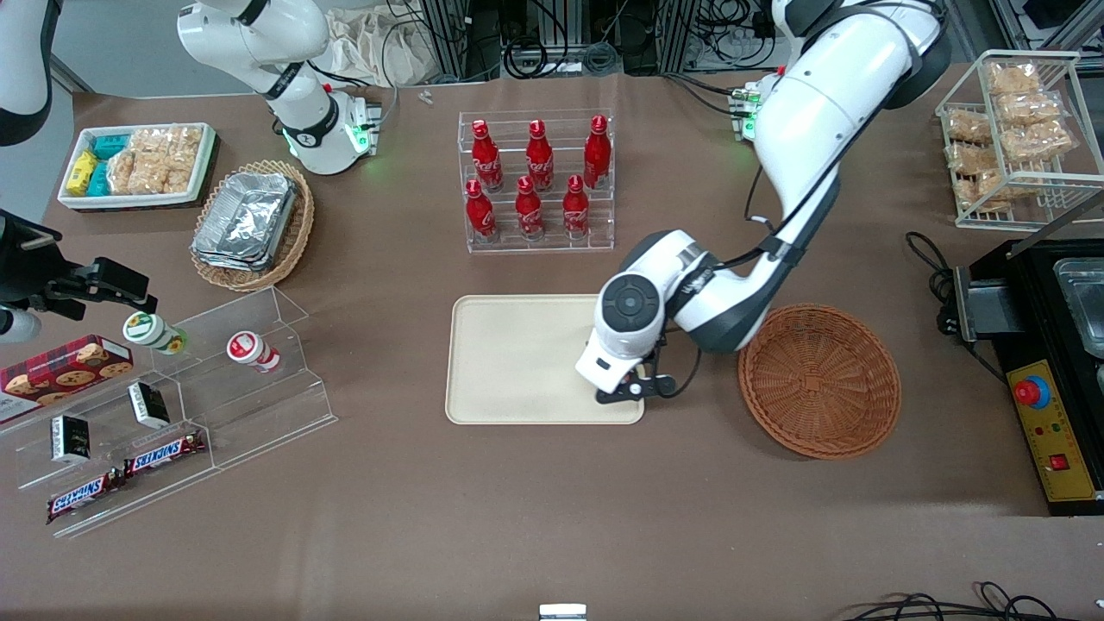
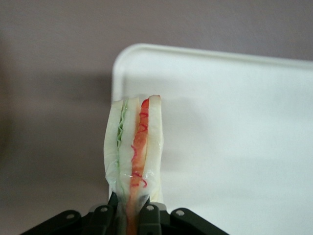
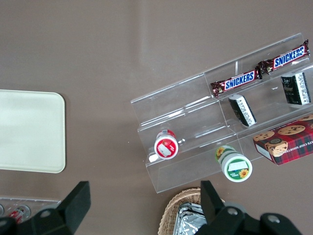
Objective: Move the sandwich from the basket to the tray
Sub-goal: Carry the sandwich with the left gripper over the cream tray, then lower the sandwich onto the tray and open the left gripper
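Sandwich (image 2: 133, 147) pinched upright between the fingers (image 2: 103, 215) of the gripper (image 1: 623, 390), the claw pressed shut on the wedge's lower end; bread layers and red and green filling edge face the wrist camera. In the front view the sandwich itself is hidden under the wrist.

Gripper sits over the tray (image 1: 517, 362), at about the 4 o'clock corner of it in the front view, close to the tray edge nearest the basket (image 1: 819, 379). Height above the tray floor cannot be told. In the wrist view the sandwich lines up with a rounded tray corner, partly over tray and partly over bare table (image 2: 54, 98).

Progress: pick looks done, since the basket shows no contents, and the carry is basically done. Left to do: shift a bit inward over the tray, lower, release, retract.

Edges and room: the tray floor is bare, with plenty of open surface toward 9 to 10 o'clock from the gripper. Releasing here risks the wedge landing on the low rim or tipping off onto the table. Bottle rack (image 1: 536, 181) stands at 12 o'clock from the tray, apart from it; the basket at 3 o'clock, near but not touching. Nothing crowds the descent.
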